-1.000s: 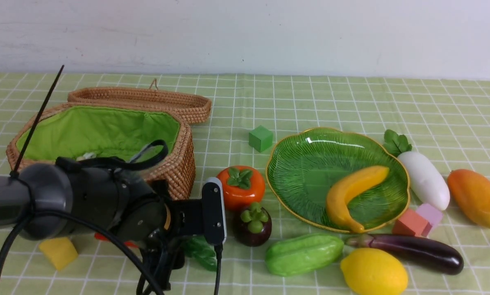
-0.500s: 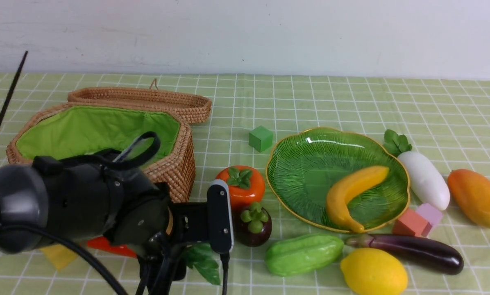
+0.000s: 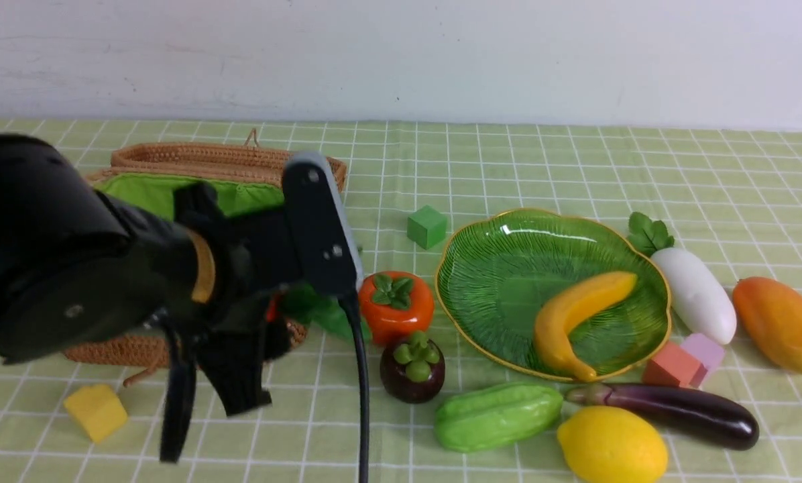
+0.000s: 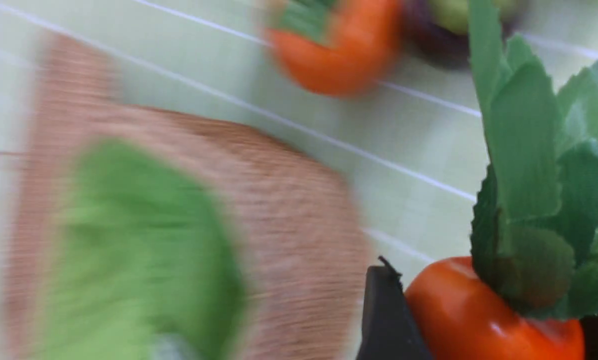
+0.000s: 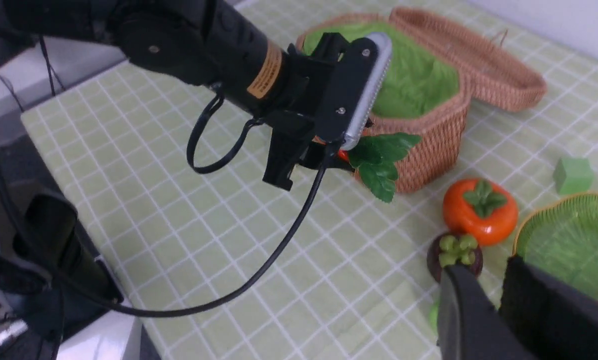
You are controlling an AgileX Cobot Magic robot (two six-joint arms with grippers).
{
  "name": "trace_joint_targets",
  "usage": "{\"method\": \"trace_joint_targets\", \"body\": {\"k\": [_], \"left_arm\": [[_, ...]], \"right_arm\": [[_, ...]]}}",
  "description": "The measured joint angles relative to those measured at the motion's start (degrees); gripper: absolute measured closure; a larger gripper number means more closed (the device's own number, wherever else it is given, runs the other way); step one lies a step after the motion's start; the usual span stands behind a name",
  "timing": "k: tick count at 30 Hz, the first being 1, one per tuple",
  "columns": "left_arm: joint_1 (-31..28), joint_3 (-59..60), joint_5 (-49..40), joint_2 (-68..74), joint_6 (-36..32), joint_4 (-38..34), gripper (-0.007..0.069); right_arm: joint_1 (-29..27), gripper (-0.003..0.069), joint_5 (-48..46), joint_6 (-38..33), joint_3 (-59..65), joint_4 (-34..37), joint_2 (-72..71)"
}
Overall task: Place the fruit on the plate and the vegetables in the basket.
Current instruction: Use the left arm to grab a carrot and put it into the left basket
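From the front, the left arm's bulk covered much of the basket [image 3: 116, 350] and nearly all of the grasp. At the left gripper [image 3: 267, 322] only a sliver of red and some green leaves showed. The left wrist view, though blurred, gave what that one hid: the red chili [image 4: 479, 310], glossy and leafy, was pinched against a black finger [image 4: 384, 320], so the claw was clenched on it. There the chili sat off the basket's wicker corner, over the checked cloth [image 4: 419, 130] and not over the green lining. The right wrist view caught the same grasp from the side, with the leaves hanging in front of the basket's outer wall. It alone showed the right gripper [image 5: 483, 270], its jaws a little apart with nothing between them, near the mangosteen [image 5: 451, 252]. Only the front view took in the whole spread. The banana [image 3: 575, 312] lay on the plate [image 3: 508, 268], and the persimmon [image 3: 395, 305] stood between basket and plate with the mangosteen just in front of it. The gourd [image 3: 496, 416], lemon [image 3: 612, 446] and eggplant [image 3: 682, 412] lay along the near side, and the radish [image 3: 693, 295] and mango [image 3: 780, 325] lay off the plate's right edge.
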State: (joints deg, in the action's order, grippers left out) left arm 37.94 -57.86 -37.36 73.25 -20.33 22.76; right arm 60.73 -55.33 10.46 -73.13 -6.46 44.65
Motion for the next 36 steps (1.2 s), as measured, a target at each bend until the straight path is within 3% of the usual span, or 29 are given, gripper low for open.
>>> {"method": "trace_joint_targets", "body": {"k": [4,10,18,36], "left_arm": [[-0.43,-3.17,0.13,-0.57,5.77,13.14,0.0219],[-7.06,-5.83,1.98,4.88,8.15,21.85,0.0221],[-15.29,-6.20,8.58,12.10,8.16,24.18,0.0222],[-15.39,-6.21,12.08,13.46,8.16,24.92,0.0222]], "right_arm": [[0.00,0.0529,5.01,0.00,0.00,-1.40,0.00],[0.00,0.0529,6.40,0.00,0.00,-1.82,0.00],[0.00,0.0529,6.40,0.00,0.00,-2.09,0.00],[0.00,0.0528,6.40,0.00,0.00,-2.47,0.00]]}}
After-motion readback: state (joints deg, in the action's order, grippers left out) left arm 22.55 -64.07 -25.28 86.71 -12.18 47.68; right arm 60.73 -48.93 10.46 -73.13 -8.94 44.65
